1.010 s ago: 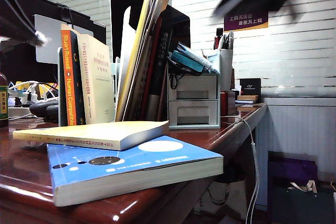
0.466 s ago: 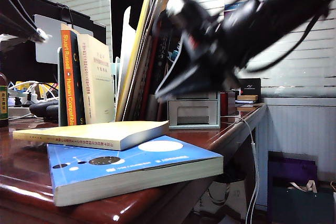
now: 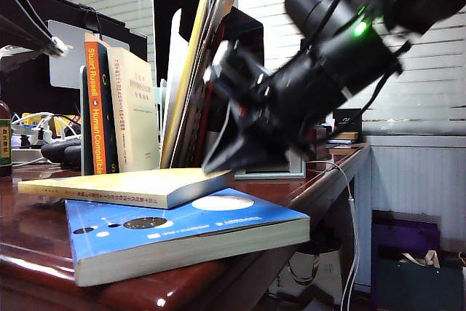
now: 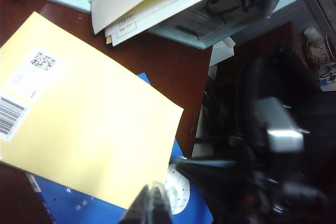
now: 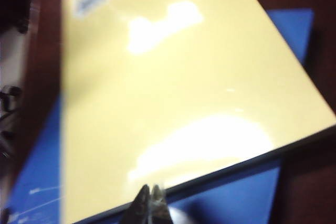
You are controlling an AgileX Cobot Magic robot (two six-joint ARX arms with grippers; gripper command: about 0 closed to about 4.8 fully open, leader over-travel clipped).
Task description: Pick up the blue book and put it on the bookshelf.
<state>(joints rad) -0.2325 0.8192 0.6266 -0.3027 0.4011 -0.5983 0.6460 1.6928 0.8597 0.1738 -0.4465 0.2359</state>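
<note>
The blue book [image 3: 189,234] lies flat at the table's front edge, and a pale-yellow paperback [image 3: 131,183] lies over its far part. My right gripper [image 3: 215,165] is shut and empty, its tip just above the yellow book's right corner. In the right wrist view the shut tips [image 5: 149,195] hover over the yellow book's [image 5: 173,87] edge, next to the blue cover [image 5: 236,198]. My left gripper [image 3: 54,50] hangs shut and empty high at the left. In its own view the left gripper [image 4: 152,195] is over both books. The bookshelf [image 3: 175,63] stands behind, with upright books in it.
Upright books [image 3: 109,107] and leaning folders fill the rack. A grey two-drawer box [image 4: 210,19] stands beside it, mostly hidden by the right arm in the exterior view. The table's right edge [image 3: 342,165] drops off, and a white cable [image 3: 353,238] hangs there.
The right arm has swung down from the upper right towards the books, and its shut gripper now sits just above the yellow book. The left gripper has stayed where it was.
</note>
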